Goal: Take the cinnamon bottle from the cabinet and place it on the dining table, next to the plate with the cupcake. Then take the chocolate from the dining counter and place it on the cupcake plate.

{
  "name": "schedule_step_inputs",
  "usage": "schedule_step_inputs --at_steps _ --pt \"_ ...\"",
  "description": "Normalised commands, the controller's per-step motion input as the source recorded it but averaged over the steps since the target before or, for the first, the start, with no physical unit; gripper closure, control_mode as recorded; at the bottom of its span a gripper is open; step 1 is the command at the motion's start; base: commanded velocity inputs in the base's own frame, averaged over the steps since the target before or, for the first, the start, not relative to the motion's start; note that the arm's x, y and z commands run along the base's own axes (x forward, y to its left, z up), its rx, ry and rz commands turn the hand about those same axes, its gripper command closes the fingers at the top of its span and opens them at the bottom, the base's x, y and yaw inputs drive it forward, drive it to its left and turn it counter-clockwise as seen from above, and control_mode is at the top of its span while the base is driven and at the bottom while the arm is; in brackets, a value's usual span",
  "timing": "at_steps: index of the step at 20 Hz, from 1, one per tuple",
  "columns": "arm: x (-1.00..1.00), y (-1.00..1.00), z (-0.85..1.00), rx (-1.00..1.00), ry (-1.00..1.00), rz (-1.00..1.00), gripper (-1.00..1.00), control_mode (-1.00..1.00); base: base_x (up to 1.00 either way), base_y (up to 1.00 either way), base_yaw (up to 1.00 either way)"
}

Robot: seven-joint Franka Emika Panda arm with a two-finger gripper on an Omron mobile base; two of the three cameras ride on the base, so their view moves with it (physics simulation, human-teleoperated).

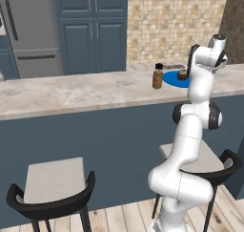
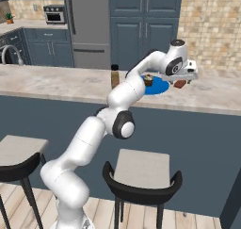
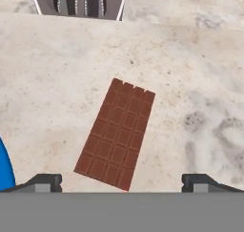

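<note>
Gripper (image 3: 122,182) wide open, empty, over chocolate (image 3: 116,133) lying flat on dining counter (image 3: 190,83). Plate (image 2: 157,85) with cupcake (image 2: 148,79) just beside chocolate; cinnamon bottle (image 2: 114,76) on plate's far side.

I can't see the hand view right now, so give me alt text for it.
A chocolate bar, dark reddish-brown and scored into small squares, lies flat and slanted on the beige marbled dining counter, directly ahead of the open gripper, whose jaws stand wide to either side of its near end. A sliver of the blue plate shows at the left edge.
</note>
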Motion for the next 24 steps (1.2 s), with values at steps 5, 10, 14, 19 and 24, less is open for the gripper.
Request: schedule_step_inputs --at_steps 5,10,14,19,24 --pt "0.36 -0.24 0.13 0.08 0.11 0.00 -1.00 -1.00 0.00 0.00 0.00" --pt "0.18 -0.15 0.11 0.10 0.18 0.00 1.00 -1.00 0.00 0.00 0.00" --pt "0.00 -0.07 0.12 0.16 0.28 0.00 1.00 -1.00 0.00 0.00 0.00" --pt "0.00 -0.18 0.15 0.17 0.28 0.00 1.00 -1.00 0.00 0.00 0.00" --pt "0.03 -0.25 0.29 0.13 0.20 0.00 1.00 -1.00 0.00 0.00 0.00"
